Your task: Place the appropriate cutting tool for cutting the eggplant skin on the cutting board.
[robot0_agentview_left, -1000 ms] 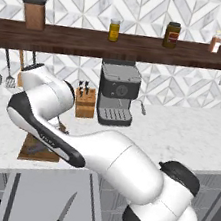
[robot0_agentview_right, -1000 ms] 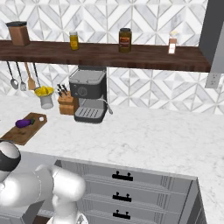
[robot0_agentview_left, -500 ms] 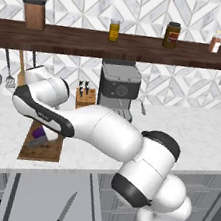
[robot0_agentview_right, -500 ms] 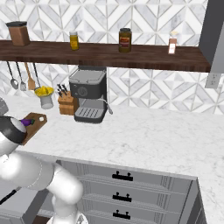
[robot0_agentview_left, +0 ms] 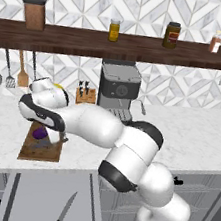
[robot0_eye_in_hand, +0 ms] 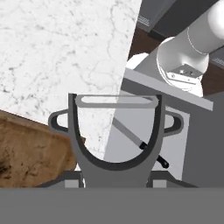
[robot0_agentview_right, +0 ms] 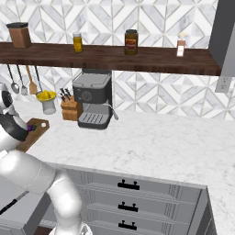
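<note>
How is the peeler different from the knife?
The peeler is held in the shut gripper up by the counter edge; the knife lies lower, below the counter. The peeler has a wide forked head; the knife is slim and straight. Both have pale metal blades.

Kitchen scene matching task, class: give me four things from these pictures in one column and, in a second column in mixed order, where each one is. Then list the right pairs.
Things:
1. peeler
2. eggplant
3. knife
4. coffee machine

Places:
A. against the wall, under the shelf
B. on the cutting board
C. in the gripper, shut on it
D. below the counter edge, in front of the cabinet

Pairs: 1-C, 2-B, 3-D, 4-A
</note>
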Robot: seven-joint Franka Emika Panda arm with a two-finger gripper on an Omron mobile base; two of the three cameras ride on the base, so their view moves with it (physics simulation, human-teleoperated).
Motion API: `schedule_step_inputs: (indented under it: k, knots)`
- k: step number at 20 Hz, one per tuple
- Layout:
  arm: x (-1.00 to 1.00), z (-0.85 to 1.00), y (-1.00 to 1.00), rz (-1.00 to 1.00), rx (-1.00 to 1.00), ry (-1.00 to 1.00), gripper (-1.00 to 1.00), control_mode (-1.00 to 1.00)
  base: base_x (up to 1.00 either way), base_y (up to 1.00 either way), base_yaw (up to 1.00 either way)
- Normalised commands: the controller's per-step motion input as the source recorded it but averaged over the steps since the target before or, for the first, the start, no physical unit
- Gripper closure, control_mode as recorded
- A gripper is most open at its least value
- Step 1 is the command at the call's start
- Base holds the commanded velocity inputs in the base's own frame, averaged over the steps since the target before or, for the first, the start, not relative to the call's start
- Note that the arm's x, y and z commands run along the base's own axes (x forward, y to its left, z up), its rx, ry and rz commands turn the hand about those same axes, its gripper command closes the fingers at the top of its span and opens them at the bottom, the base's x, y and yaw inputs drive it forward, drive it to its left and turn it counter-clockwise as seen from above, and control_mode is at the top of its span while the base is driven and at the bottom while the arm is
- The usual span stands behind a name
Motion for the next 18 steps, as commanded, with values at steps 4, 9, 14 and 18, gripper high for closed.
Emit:
schedule_step_inputs:
  k: [4,9,14,18]
  knots:
    - [0.35,-0.43,0.03,0.00,0.00,0.00,1.00,-1.00,0.00,0.00,0.00]
    - [0.27,-0.35,0.13,0.00,0.00,-0.02,1.00,-1.00,0.00,0.00,0.00]
    - [0.16,-0.49,0.01,0.00,0.02,-0.01,1.00,-1.00,0.00,0.00,0.00]
    - [0.08,-0.54,-0.08,0.00,0.10,-0.04,1.00,-1.00,0.00,0.00,0.00]
